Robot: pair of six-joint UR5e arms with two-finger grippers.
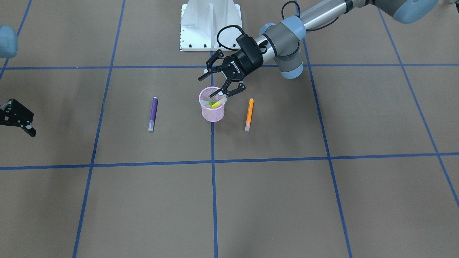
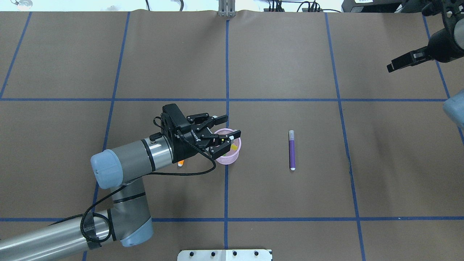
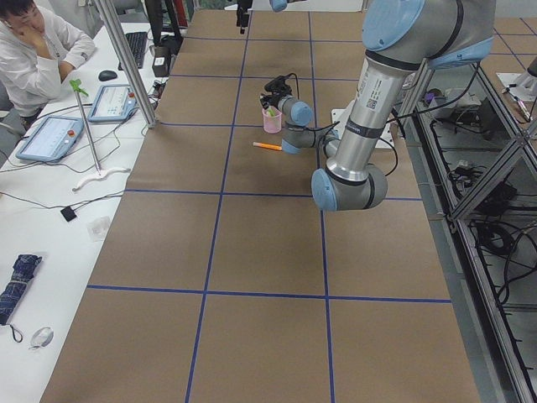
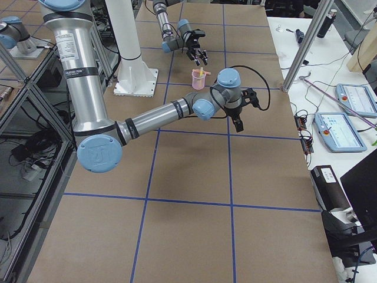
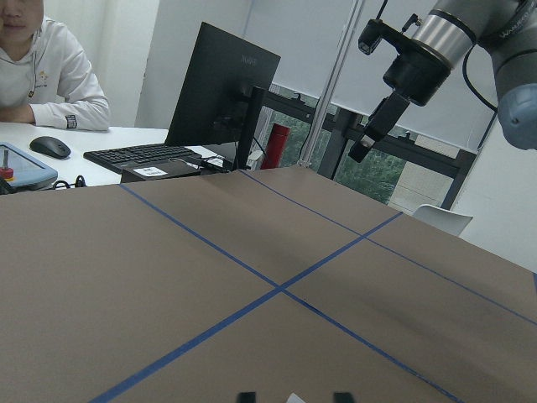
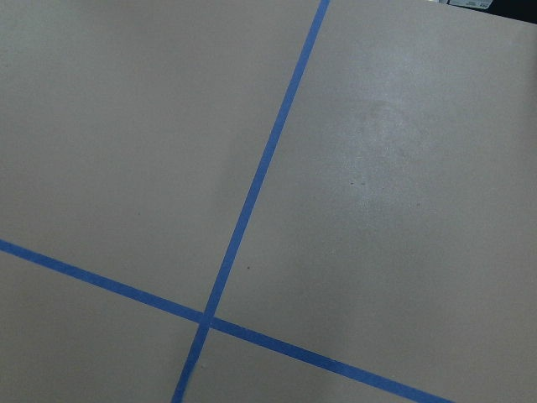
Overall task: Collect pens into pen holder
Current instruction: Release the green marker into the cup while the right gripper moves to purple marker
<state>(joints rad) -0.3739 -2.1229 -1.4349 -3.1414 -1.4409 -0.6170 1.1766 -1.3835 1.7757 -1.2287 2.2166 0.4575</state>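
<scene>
Left gripper (image 1: pixel 209 86) hangs right over the pen holder (image 1: pixel 213 111), jaws about half open and still opening, nothing between them, and the lower fingertip sits just at the holder's rim. Inside the holder there are 2 pens, the green pen (image 1: pixel 206 103) and the yellow pen (image 1: pixel 217 104), both leaning across the opening. That leaves 2 on the table. The orange pen (image 1: pixel 249 114) lies flat near the holder on the left arm's side, and the purple pen (image 1: pixel 153 113) lies flat a bit further off on the opposite side.

By my read, the job now is to get clear and go for the orange one. Lift straight up off the holder first, because a sideways drag could catch that rim and tip the light mesh cup. Then turn the wrist so the jaws straddle the orange pen across its width, near the middle.

Right gripper (image 2: pixel 406 61) is parked well away from the holder; its jaws are spread wide.
</scene>
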